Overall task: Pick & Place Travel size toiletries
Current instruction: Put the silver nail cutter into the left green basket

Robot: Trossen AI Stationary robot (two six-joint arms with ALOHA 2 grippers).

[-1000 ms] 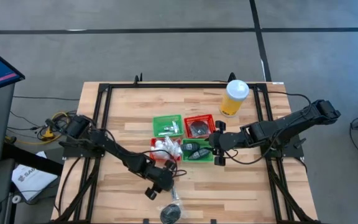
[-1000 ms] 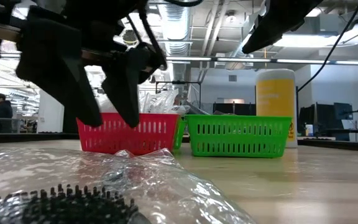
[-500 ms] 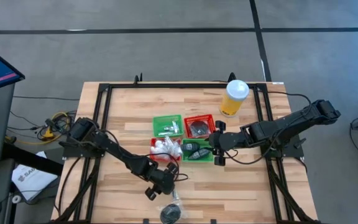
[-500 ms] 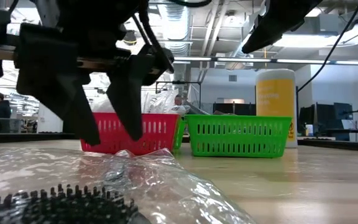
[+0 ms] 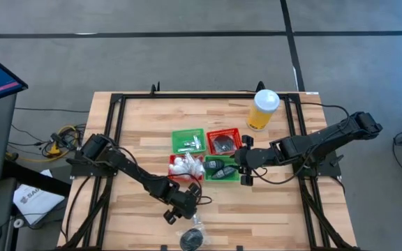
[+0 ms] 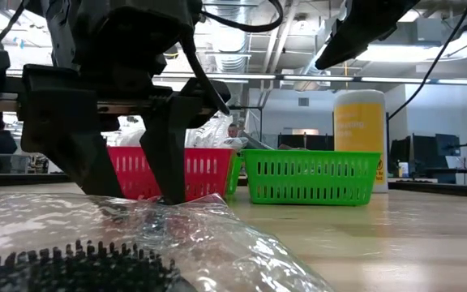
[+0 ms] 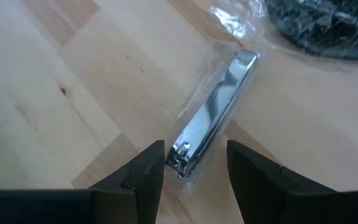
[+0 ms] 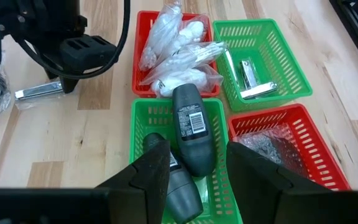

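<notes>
Left gripper (image 7: 194,163) angled down, jaws spread astride shiny flat wrapped metal clipper (image 7: 215,121) beside crinkly-wrapped disc (image 5: 192,238); right gripper (image 8: 196,165) spread above baskets.

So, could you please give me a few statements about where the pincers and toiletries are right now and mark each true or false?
1. The left pincer is open, its fingers straddling one end of a wrapped silvery nail clipper lying on the table. True.
2. The right pincer grips a white packet. False: it hovers open above the dark bottles in a green basket.
3. The white puffy packets lie in a red basket. True.
4. The yellow cup lies tipped over. False: it stands upright near the table's far edge.
5. A wrapped dark disc lies on the table near the left pincer. True.
</notes>
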